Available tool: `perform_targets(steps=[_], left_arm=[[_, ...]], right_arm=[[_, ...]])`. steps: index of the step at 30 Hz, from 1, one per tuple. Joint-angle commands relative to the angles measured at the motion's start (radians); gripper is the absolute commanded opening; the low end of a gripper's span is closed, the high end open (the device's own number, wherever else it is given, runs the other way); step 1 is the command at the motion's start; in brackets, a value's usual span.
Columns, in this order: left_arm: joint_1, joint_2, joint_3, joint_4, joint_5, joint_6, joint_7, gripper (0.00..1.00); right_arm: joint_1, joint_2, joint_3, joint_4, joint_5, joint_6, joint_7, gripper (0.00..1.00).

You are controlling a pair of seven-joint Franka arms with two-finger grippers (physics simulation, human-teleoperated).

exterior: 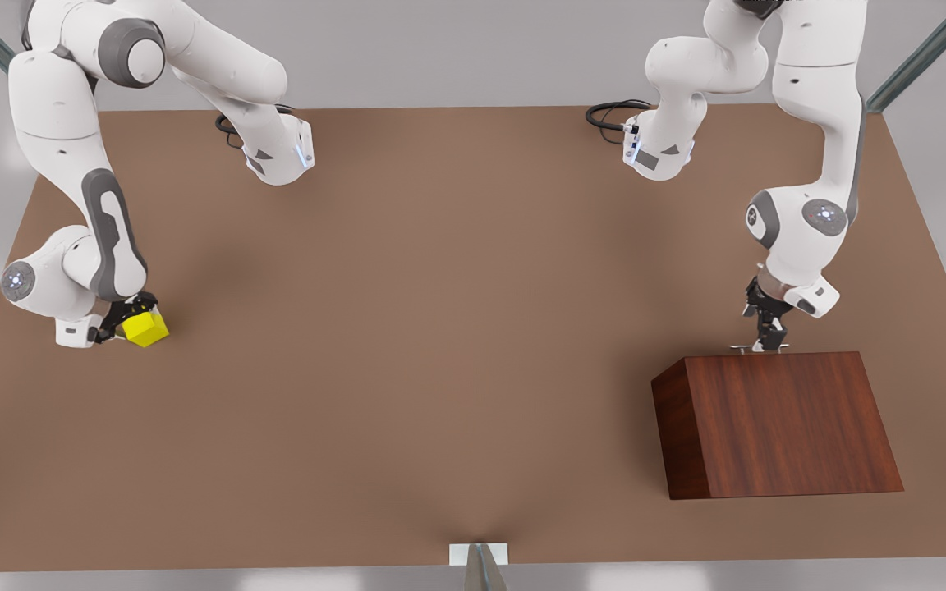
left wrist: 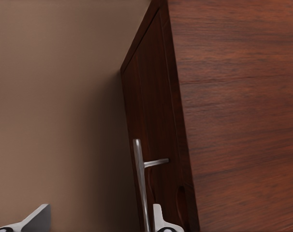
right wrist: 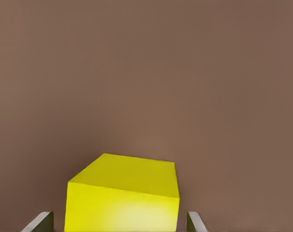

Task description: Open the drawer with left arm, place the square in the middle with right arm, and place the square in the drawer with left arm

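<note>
The square (right wrist: 122, 198) sits between the right gripper's (exterior: 130, 322) spread jaws.

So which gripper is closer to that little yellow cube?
The right gripper. Its fingers sit on either side of the cube, at the front view's left. The left gripper is far across the table, at the drawer's handle.

The front view is looking down from high above the table (exterior: 440, 328); the left wrist view is hugging the drawer (left wrist: 151, 145); the right wrist view is hovering close over the square (right wrist: 122, 198). Both things are showing in the front view too.
</note>
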Motion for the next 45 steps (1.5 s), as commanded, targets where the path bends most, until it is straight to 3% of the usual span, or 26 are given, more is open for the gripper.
perform_targets(steps=[1, 4, 6, 10, 11, 19, 22, 25, 28, 33, 36, 44, 45], left_arm=[[0.0, 0.0, 0.0, 0.0, 0.0, 0.0, 0.0, 1.0], [0.0, 0.009, 0.005, 0.0, 0.0, 0.0, 0.0, 1.0], [-0.002, 0.011, 0.005, 0.0, -0.014, -0.003, -0.002, 1.0], [-0.002, 0.006, 0.003, -0.011, -0.017, -0.023, -0.009, 1.0], [-0.002, -0.007, 0.003, -0.029, -0.018, -0.023, -0.009, 1.0], [-0.003, -0.044, 0.005, -0.058, -0.025, -0.046, -0.034, 1.0], [-0.003, -0.049, 0.005, -0.06, -0.025, -0.046, -0.034, 1.0], [-0.003, -0.086, 0.006, -0.089, -0.025, -0.058, -0.034, 1.0], [-0.003, -0.093, 0.006, -0.092, -0.025, -0.066, -0.034, 1.0], [-0.003, -0.101, 0.02, -0.104, -0.025, -0.069, -0.034, 1.0], [-0.003, -0.101, 0.041, -0.106, -0.025, -0.07, -0.032, 1.0], [-0.003, -0.152, 0.054, -0.149, -0.025, -0.109, -0.034, 1.0], [-0.003, -0.153, 0.055, -0.156, -0.025, -0.109, -0.032, 1.0]], right_arm=[[0.0, 0.002, 0.0, -0.002, 0.0, 0.012, -0.004, 1.0], [-0.002, 0.019, 0.0, -0.029, 0.002, 0.075, -0.039, 1.0], [-0.003, 0.019, 0.0, -0.031, 0.005, 0.075, -0.041, 0.83], [-0.003, 0.011, 0.0, -0.029, 0.003, 0.072, -0.039, 0.71], [-0.003, 0.011, 0.002, -0.029, 0.003, 0.069, -0.039, 0.62], [0.014, -0.021, 0.021, -0.025, 0.002, 0.047, -0.019, 0.63], [0.021, -0.052, 0.152, -0.011, 0.003, 0.043, 0.11, 0.64], [0.239, -0.049, 0.17, 0.048, 0.008, 0.041, 0.401, 0.64], [0.389, -0.049, 0.278, 0.086, 0.008, 0.043, 0.703, 0.64], [0.776, 0.056, 0.278, 0.253, 0.014, 0.044, 1.125, 0.66], [0.977, 0.177, 0.233, 0.373, -0.002, 0.058, 1.262, 0.66], [1.207, 0.34, 0.213, 0.598, -0.006, 0.057, 1.526, 0.68], [1.21, 0.346, 0.202, 0.601, -0.011, 0.06, 1.526, 0.73]])
